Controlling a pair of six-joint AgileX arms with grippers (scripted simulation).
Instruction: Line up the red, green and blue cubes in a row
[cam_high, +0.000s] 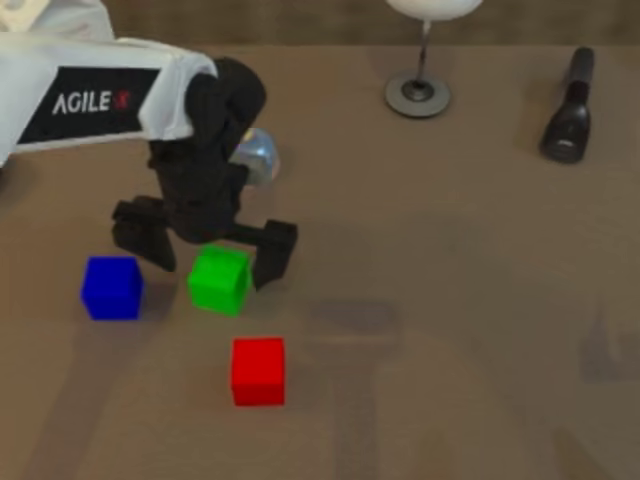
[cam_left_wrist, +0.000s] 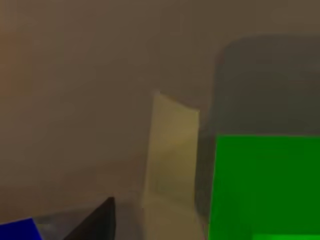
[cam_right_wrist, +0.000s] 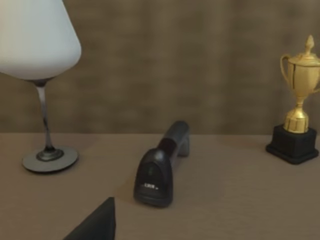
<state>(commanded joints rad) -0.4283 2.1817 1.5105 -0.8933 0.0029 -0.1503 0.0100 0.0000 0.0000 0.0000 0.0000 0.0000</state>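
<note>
One green cube (cam_high: 220, 280) sits between the left tool's (cam_high: 208, 249) spread fingers.

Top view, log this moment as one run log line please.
left pincer: open, straddling green cube | blue cube: left of green | red cube: nearer front edge, out of row | right arm: not in view
</note>
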